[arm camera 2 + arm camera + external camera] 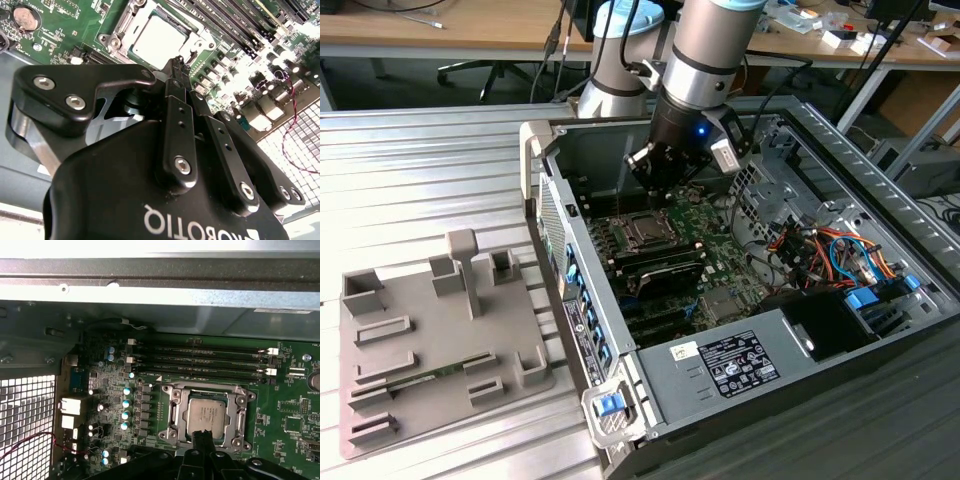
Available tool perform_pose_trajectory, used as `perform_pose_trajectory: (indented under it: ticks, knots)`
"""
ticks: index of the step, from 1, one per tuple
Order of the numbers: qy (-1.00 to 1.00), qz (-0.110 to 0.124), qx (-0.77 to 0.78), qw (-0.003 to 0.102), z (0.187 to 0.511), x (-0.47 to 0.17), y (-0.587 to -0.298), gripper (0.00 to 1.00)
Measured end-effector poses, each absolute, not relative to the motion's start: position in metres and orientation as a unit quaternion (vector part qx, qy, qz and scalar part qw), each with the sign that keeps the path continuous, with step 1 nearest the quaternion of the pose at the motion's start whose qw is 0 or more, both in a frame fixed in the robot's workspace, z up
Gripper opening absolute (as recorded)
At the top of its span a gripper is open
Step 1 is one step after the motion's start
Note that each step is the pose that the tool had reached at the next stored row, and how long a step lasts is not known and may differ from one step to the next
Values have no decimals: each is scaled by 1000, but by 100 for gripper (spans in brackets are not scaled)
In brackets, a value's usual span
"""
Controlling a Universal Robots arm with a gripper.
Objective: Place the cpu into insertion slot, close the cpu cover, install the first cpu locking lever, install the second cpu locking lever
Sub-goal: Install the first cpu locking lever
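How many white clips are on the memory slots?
4. Two white clips sit at the end of the slots nearer the grille, and two sit at the end nearer the coin battery.

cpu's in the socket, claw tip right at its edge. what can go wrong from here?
1. The shut claw has its tip at the edge of the cpu cover, right by the cpu. A slip could scrape either.
2. Capacitors stand close beside the cover. A sideways sweep might clip them.
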State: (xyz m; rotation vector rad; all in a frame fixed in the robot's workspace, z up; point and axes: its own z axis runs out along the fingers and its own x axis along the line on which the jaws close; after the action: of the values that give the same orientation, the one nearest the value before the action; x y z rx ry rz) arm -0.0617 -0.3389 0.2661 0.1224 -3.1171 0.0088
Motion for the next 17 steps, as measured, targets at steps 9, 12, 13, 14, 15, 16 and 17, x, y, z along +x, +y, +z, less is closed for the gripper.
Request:
perform_pose_trajectory:
  ticks: [9, 12, 13, 14, 15, 16, 17]
  knots:
    - [-999, 3, 39, 11, 268, -62, -339, 11]
    - [-999, 3, 39, 11, 268, -62, -339, 11]
    - [-999, 3, 39, 11, 268, -63, -339, 11]
    - [-999, 3, 39, 11, 268, -64, -339, 11]
    - [-999, 3, 39, 11, 268, -66, -339, 11]
    - [-999, 3, 39, 11, 268, -67, -339, 11]
    - [-999, 3, 39, 11, 268, -69, -339, 11]
